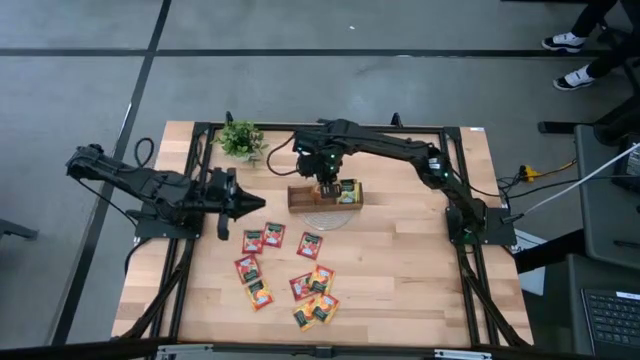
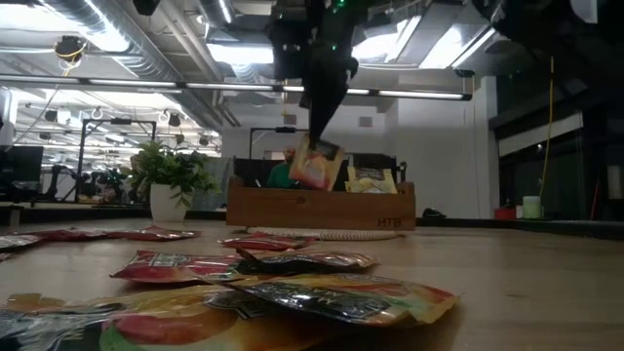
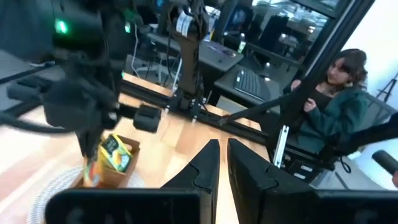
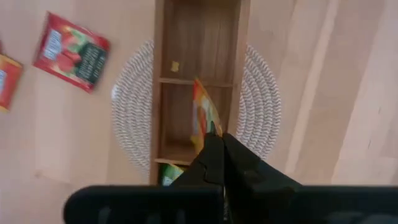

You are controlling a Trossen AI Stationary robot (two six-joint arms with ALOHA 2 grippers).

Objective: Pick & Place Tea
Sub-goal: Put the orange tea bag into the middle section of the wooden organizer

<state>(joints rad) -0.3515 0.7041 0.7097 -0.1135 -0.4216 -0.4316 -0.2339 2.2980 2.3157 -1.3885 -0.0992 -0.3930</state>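
A long wooden tray [image 1: 300, 197] stands on a round woven mat [image 4: 130, 112] at the table's far middle. Yellow-green tea sachets [image 1: 348, 190] stand in its right compartment. My right gripper [image 4: 219, 140] hangs over the tray's middle compartment, shut on an orange tea sachet [image 2: 314, 166]. Several red and orange sachets [image 1: 262, 240] lie flat on the near half of the table. My left gripper [image 1: 250, 205] waits at the table's left, pointing level toward the tray, shut and holding nothing. My right gripper pinches the orange sachet's upper end [image 4: 211, 129] between its two fingers, which come steeply from above. The sachet hangs below the fingertips, tilted, over the middle compartment. Its lower edge [image 2: 310, 183] is at the level of the tray's rim; whether it touches the tray does not show.
A small potted plant [image 1: 241, 140] stands at the far left, beside the tray. A person [image 3: 336, 93] sits beyond the table's right side. Bare wood lies between the tray and the loose sachets and along the table's right half.
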